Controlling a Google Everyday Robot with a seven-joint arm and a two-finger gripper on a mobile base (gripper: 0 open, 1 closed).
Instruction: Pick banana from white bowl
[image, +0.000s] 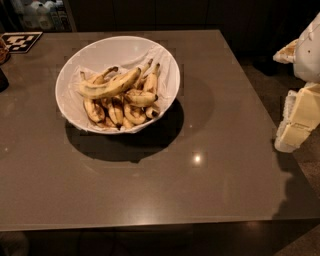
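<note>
The white bowl (95, 54) stands on the left half of a dark grey table (210, 165), lined with white paper. It holds several bananas. The banana (112, 86), the longest and thickest one, pale yellow with brown speckles, lies on top of the pile, running from lower left to upper right. Shorter, browner bananas (131, 112) lie under and beside it. My gripper (292, 131) hangs off the table's right edge, far to the right of the bowl and well apart from it, holding nothing that I can see.
A black-and-white marker tag (20, 41) lies at the table's far left corner. A dark object (2, 79) sits at the left edge. Bottles (42, 14) stand behind the table. The table's front edge (150, 224) is near the bottom of the view.
</note>
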